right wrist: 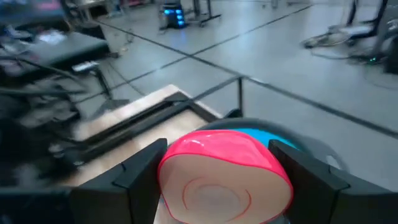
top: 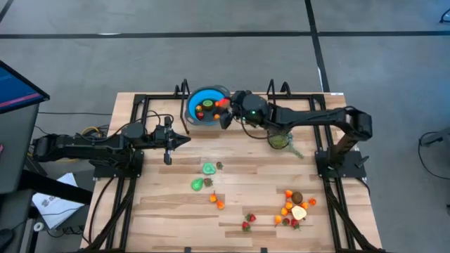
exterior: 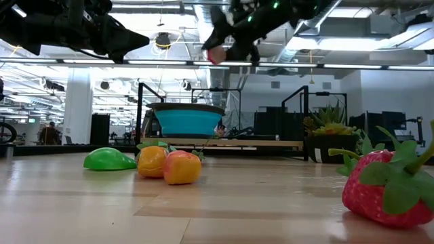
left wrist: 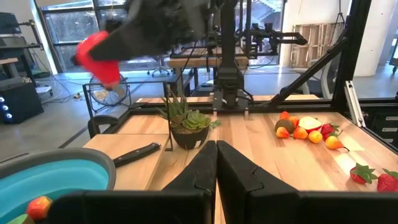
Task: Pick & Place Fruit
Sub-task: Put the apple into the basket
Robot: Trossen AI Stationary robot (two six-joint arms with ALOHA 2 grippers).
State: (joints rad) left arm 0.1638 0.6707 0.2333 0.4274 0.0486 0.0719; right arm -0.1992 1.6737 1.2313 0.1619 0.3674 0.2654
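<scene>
High view shows the right gripper [top: 226, 110] held over the right rim of the round blue bowl with a black handle [top: 194, 112], which sits near the far edge of the wooden slatted worktop [top: 239, 190], about midway along it. Its two dark fingers are clamped on a red-skinned toy peach half [right wrist: 224, 174]; in the right wrist view the pale cut face with its ring markings fills the gap between the fingers [right wrist: 140, 171], and the bowl's blue rim shows just behind. From the low view the gripper and its red piece hang well above the bowl, not touching it.

Inside the bowl lie a few small toy fruits [top: 206, 107], orange, red and green.

The left gripper [top: 184, 140] waits above the worktop's left half, near the bowl but apart from it, with its fingers pressed together and nothing between them.

Just beside the right arm's forearm stands a spiky-leaved green plant in a dark pot [top: 280, 140].

More toy fruit lies scattered on the worktop. A green lime slice [top: 209, 169] and a green pear [top: 198, 184] rest near the middle, with two small orange pieces [top: 216, 202] just nearer the front edge. Two red strawberries [top: 248, 222] lie close to the front edge. Towards the front right corner sits a cluster [top: 295, 208] of orange pieces, a brown kiwi, strawberries and a pale cut peach half, touching or nearly touching one another.
</scene>
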